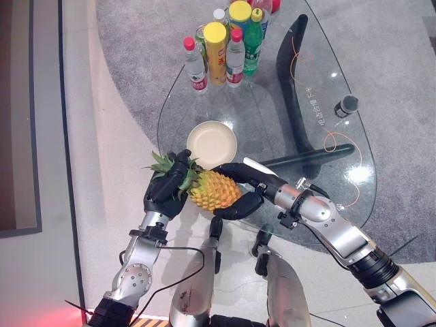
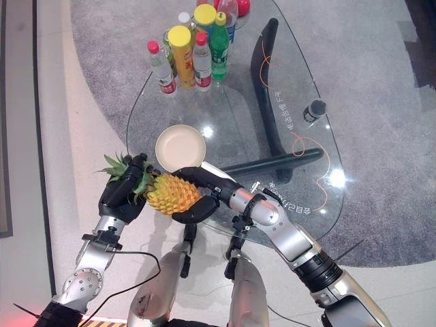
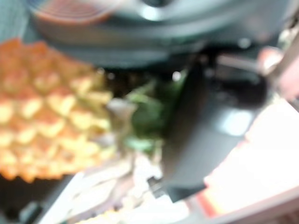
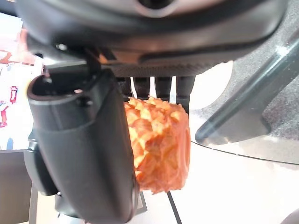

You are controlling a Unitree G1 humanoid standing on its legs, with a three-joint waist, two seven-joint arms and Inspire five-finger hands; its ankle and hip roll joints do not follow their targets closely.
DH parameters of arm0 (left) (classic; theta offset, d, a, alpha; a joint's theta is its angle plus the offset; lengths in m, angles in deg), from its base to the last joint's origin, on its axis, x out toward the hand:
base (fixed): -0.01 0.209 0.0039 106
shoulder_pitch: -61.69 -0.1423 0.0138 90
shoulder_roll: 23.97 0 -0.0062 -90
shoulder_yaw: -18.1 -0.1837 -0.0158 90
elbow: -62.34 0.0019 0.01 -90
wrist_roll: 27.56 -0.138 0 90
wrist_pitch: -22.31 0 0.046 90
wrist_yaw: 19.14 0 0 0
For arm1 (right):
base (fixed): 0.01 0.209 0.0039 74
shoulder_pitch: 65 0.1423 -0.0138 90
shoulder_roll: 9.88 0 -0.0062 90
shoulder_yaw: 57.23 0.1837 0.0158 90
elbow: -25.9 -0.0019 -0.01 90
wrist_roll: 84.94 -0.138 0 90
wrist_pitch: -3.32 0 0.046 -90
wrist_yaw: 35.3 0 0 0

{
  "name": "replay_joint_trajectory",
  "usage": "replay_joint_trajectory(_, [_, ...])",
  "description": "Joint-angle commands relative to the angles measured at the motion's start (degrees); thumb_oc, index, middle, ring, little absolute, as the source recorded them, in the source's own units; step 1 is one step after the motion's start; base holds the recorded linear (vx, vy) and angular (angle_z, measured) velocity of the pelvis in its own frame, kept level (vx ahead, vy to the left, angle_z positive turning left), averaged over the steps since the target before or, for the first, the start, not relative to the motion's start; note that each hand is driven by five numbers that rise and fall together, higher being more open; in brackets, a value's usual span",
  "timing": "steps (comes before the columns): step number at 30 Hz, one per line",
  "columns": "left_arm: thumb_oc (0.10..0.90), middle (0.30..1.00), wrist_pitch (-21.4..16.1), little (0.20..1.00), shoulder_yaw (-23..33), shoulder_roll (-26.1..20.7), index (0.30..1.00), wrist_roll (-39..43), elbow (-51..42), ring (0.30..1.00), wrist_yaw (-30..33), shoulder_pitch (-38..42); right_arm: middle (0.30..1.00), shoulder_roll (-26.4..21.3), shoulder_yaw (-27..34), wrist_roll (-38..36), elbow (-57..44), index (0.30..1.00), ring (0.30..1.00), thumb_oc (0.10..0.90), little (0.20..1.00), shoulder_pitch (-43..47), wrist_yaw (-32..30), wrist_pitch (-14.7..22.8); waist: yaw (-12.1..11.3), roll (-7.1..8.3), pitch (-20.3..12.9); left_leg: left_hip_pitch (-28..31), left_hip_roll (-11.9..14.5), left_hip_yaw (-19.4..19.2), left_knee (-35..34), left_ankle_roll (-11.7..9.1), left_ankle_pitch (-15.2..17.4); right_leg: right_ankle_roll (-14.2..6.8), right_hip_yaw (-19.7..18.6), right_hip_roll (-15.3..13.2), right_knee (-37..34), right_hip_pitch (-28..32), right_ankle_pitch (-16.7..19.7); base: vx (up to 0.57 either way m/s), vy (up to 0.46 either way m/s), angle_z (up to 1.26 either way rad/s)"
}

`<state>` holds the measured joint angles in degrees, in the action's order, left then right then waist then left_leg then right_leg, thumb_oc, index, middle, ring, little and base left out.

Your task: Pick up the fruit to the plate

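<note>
A yellow-orange pineapple [image 1: 212, 189] with a green leafy crown lies sideways between my two hands, above the near edge of the glass table [image 1: 272, 122]. My left hand [image 1: 163, 194] is curled round the crown. From the right, my right hand [image 1: 262, 180] wraps the body, fingers over the far side and thumb under the near side. The right wrist view shows the pineapple [image 4: 161, 140] pinched between thumb and fingers. Just beyond the fruit, a cream round plate [image 1: 212, 144] sits on the glass with nothing on it.
Several bottles and cans [image 1: 225, 48] stand in a cluster at the table's far edge. A small dark cylinder [image 1: 346, 105] stands at the right. A black curved table leg [image 1: 293, 82] and an orange cable show through the glass.
</note>
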<state>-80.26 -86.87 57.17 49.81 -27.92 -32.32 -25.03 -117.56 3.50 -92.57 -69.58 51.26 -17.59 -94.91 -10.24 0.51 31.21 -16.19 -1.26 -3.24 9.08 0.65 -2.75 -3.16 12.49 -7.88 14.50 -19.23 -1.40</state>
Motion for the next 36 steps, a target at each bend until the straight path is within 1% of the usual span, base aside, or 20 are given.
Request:
replay_joint_trajectory(1, [0.1,0.3,-1.65,0.2,-3.02,4.09,0.3,1.62,-12.31,0.3,-8.37,4.97,0.3,7.19,-6.75,-4.23,-14.14,0.3,0.3,0.1,0.2,4.1,4.3,8.09,0.45,0.54,-1.42,-1.1,-5.24,0.76,7.62,2.55,6.46,-1.41,1.02,2.28,1.31,4.26,0.32,0.0,0.0,0.0])
replay_joint_trajectory(4, [0.1,0.3,-1.72,0.2,-2.86,4.51,0.3,1.32,-12.3,0.3,-8.31,4.81,0.3,7.58,-6.61,-4.22,-13.58,0.3,0.3,0.1,0.2,3.7,3.21,7.42,0.36,0.55,-1.42,-0.93,-5.21,0.59,7.9,2.65,6.69,-1.47,1.26,2.06,1.68,4.41,0.16,0.0,0.0,0.0])
replay_joint_trajectory(7, [0.1,0.3,-2.06,0.2,-2.86,4.69,0.3,1.16,-12.42,0.3,-8.04,4.8,0.3,7.77,-6.38,-3.78,-13.18,0.3,0.3,0.1,0.2,3.28,1.77,5.98,0.41,0.58,-1.42,-0.66,-5.25,0.57,7.9,2.73,6.8,-1.55,1.3,1.95,1.79,4.6,0.1,0.0,0.0,0.0])
replay_joint_trajectory(8, [0.1,0.3,-2.15,0.2,-2.84,4.76,0.3,1.33,-12.34,0.3,-8.12,4.85,0.427,7.7,-6.3,-3.44,-12.99,0.427,0.427,0.248,0.348,3.13,1.42,5.81,0.45,0.6,-1.42,-0.58,-5.26,0.55,7.92,2.74,6.83,-1.59,1.28,1.91,1.83,4.64,0.1,0.0,0.0,0.0])
replay_joint_trajectory(9, [0.1,0.3,-2.19,0.2,-2.8,4.88,0.3,1.38,-12.29,0.3,-8.22,4.8,0.9,7.56,-6.26,-3.19,-12.86,0.9,0.9,0.8,0.9,2.93,0.72,5.87,0.47,0.59,-1.42,-0.49,-5.28,0.56,7.94,2.74,6.87,-1.63,1.23,1.9,1.83,4.73,0.07,0.0,0.0,0.0])
replay_joint_trajectory(14, [0.1,0.3,-2.58,0.2,-2.69,4.9,0.3,1.64,-12.39,0.3,-7.74,4.97,0.9,7.2,-5.41,-3.75,-12.16,0.9,0.9,0.8,0.9,2.15,-2.6,5.67,0.67,0.58,-1.42,-0.21,-5.2,0.46,8.02,2.82,7.04,-1.75,1.1,1.8,2.1,4.88,-0.05,0.0,0.0,0.0])
replay_joint_trajectory(20, [0.1,0.3,-2.52,0.2,-2.28,4.78,0.3,1.57,-12.68,0.3,-7.42,4.81,0.9,6.94,-3.5,-3.27,-12.12,0.9,0.9,0.8,0.9,0.78,-4.99,5.87,0.96,0.56,-1.42,-0.04,-5.22,0.34,7.97,3.02,7.17,-1.95,1.01,1.76,2.19,4.91,-0.01,0.0,0.0,0.0])
replay_joint_trajectory(22, [0.1,0.3,-2.65,0.2,-2.15,4.79,0.3,1.26,-12.74,0.3,-6.99,4.81,0.9,6.58,-2.42,-3.0,-12.23,0.9,0.9,0.8,0.9,0.24,-7.18,5.79,1.16,0.6,-1.42,-0.03,-5.21,0.31,7.97,3.12,7.27,-2.05,0.91,1.75,2.29,4.8,-0.01,0.0,0.0,0.0])
replay_joint_trajectory(28, [0.1,0.3,-2.99,0.2,-1.01,4.26,0.3,0.87,-12.94,0.3,-7.11,4.22,0.9,5.47,1.82,-3.43,-12.9,0.9,0.9,0.8,0.9,-2.23,-11.0,7.71,1.74,0.81,-1.42,0.19,-4.91,-0.02,8.01,3.36,7.53,-2.48,0.71,1.66,2.83,4.64,0.25,0.0,0.0,0.0])
replay_joint_trajectory(30, [0.1,0.3,-3.1,0.2,-0.6,4.14,0.3,0.49,-13.01,0.3,-6.99,4.09,0.9,5.22,3.34,-3.19,-13.28,0.9,0.9,0.8,0.9,-3.12,-11.43,8.21,1.99,0.89,-1.42,0.13,-4.83,-0.12,8.18,3.48,7.71,-2.64,0.63,1.65,3.22,4.41,0.4,0.0,0.0,0.0])
replay_joint_trajectory(33, [0.1,0.3,-3.84,0.2,0.04,3.81,0.3,-1.24,-13.06,0.3,-5.88,4.04,0.9,4.89,5.77,-2.34,-13.92,0.9,0.9,0.8,0.9,-4.69,-12.73,8.88,2.42,1.04,-1.42,-0.14,-4.7,-0.31,8.43,3.58,7.92,-2.88,0.5,1.67,3.63,4.02,0.56,0.0,0.0,0.0])
replay_joint_trajectory(36, [0.1,0.3,-5.64,0.2,0.55,3.21,0.3,-4.51,-12.82,0.3,-4.92,3.84,0.9,4.42,7.28,-1.61,-14.1,0.9,0.9,0.8,0.9,-5.8,-13.98,9.3,2.68,1.11,-1.42,-0.44,-4.53,-0.48,8.62,3.65,8.05,-3.0,0.42,1.71,4.08,3.55,0.62,0.0,0.0,0.0])
